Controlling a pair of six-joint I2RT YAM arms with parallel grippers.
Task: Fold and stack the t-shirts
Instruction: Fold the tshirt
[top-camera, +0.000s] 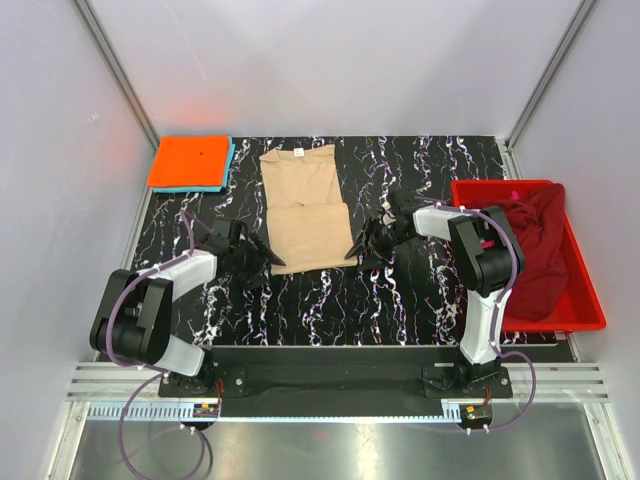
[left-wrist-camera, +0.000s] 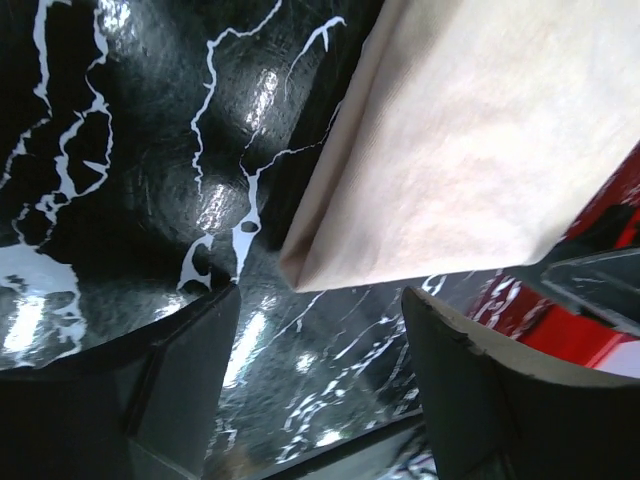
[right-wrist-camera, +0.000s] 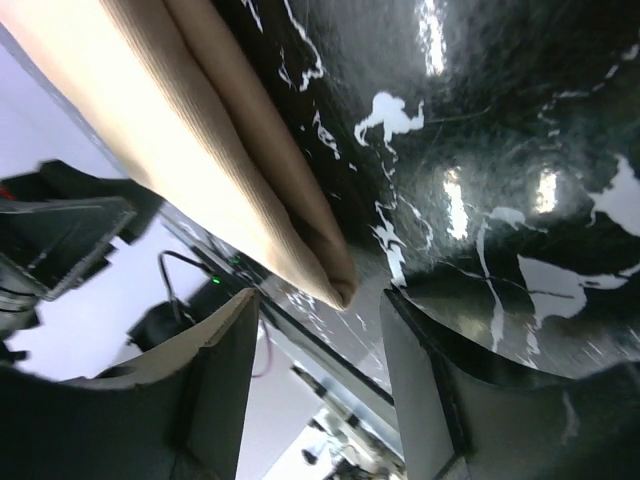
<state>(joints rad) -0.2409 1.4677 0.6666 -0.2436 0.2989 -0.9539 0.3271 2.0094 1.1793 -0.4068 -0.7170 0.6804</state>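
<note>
Tee (top-camera: 305, 215), tan and partly folded, lies at frame centre with its long axis running top to bottom, its two lower corners just ahead of the open, empty left gripper (top-camera: 252, 260) and right gripper (top-camera: 365, 243), both equally near.

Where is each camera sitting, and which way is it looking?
Top camera: above and behind the arms, looking down at the table. It shows both arms, with the left claw and right claw at the near corners of the tan t-shirt.
Left wrist camera: on the left arm, looking past its own open fingers at one corner of the tee.
Right wrist camera: on the right arm, looking past its own open fingers at the other folded corner.
Shared: all three views show the tan t-shirt on the black marbled table.
</note>
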